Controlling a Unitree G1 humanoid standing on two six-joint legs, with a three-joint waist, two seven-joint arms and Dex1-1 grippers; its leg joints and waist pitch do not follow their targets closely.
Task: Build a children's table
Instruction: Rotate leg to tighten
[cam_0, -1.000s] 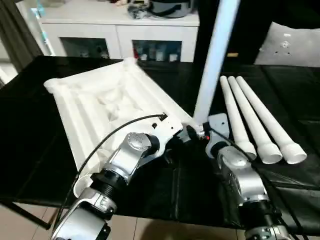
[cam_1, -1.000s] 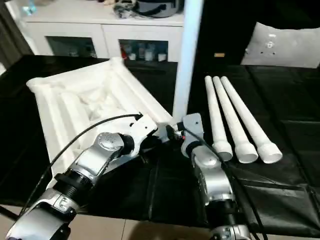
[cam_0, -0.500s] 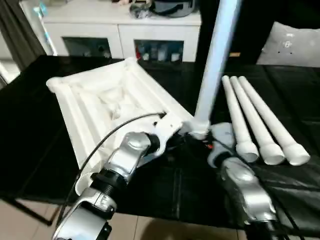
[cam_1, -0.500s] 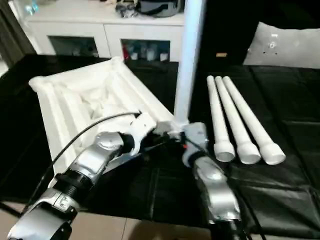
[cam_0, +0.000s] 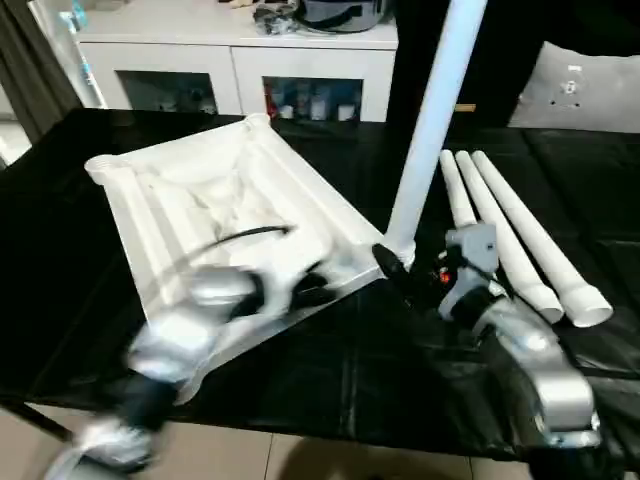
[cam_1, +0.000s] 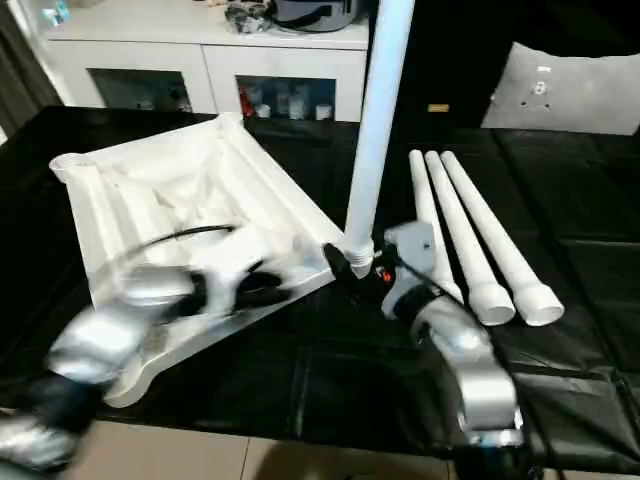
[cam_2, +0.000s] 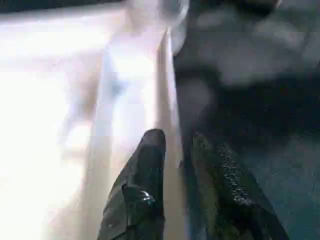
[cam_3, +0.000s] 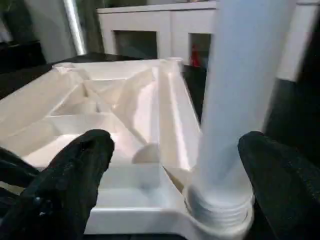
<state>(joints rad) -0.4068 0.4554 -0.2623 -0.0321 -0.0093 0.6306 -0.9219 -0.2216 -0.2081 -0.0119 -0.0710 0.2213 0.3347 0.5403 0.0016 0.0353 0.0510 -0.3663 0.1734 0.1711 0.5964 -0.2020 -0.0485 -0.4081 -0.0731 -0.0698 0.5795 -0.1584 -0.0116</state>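
Now the nearest things are the robot's own silver forearms, and both have drawn away from the job. The left gripper (cam_2: 175, 150), blurred in the head views, has slid off toward the robot's left along the near edge of the white ribbed plastic table top (cam_0: 200, 200). In its wrist view the two black fingers (cam_2: 150, 165) stand a narrow gap apart with nothing between them, beside the top's white rim. A second ago they sat tight against the near right corner.

The right gripper (cam_3: 175, 165) has backed off a little too. Its black fingers (cam_3: 75, 170) are spread wide, one on either side of the upright white tapered leg (cam_0: 435, 110) and apart from it, so neither is pinching the tube.

That leg stands alone in the round corner socket (cam_3: 220, 217) at the near right corner of the upturned top, leaning slightly but unsupported. I judge that the first leg is seated and the grip on it has been given up.

Just beyond the right gripper, three more white tapered tubular legs (cam_0: 520, 235) lie side by side on the black tabletop (cam_0: 330, 370), flared ends toward the robot. They are the likely next pick, with three sockets left to fill.

Farthest off, a white cabinet with glass doors (cam_0: 240, 70) stands behind the tabletop.
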